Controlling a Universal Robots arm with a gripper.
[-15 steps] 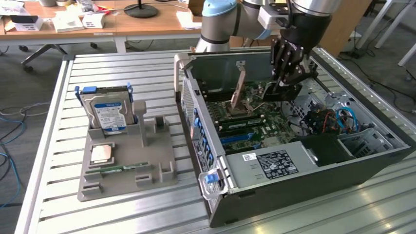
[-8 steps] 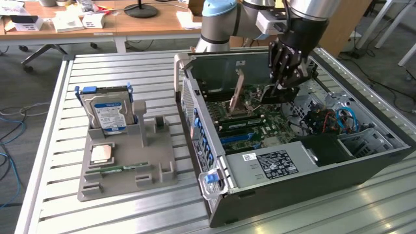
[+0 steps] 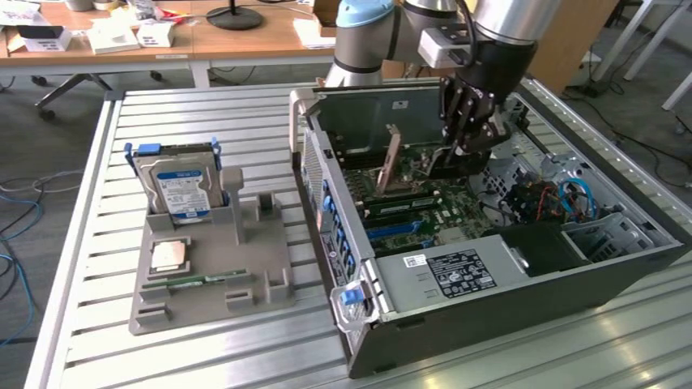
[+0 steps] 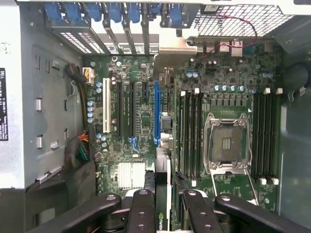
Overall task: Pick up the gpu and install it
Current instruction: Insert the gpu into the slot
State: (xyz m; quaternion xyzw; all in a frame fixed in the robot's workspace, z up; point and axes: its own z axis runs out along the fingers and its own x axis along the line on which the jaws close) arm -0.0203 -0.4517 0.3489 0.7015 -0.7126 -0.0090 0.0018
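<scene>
My gripper [image 3: 467, 148] is lowered inside the open computer case [image 3: 324, 154], over the motherboard [image 3: 406, 207]. It is shut on the gpu [image 3: 451, 164], a thin black card that hangs edge-down under the fingers. In the wrist view the black fingers [image 4: 141, 213] clamp the gpu [image 4: 164, 221] from both sides, and a green logo shows on it. The card's edge runs just beside the long blue slot [image 4: 156, 111], and I cannot tell whether it touches the board.
The empty processor socket [image 4: 226, 143] and memory slots [image 4: 189, 131] lie close to the card. The case walls and power supply [image 3: 465, 271] hem in the gripper. On the exterior view's left a grey holder [image 3: 216, 292] carries a silver hard drive [image 3: 178, 186], a processor chip [image 3: 168, 255] and a green memory stick [image 3: 194, 279].
</scene>
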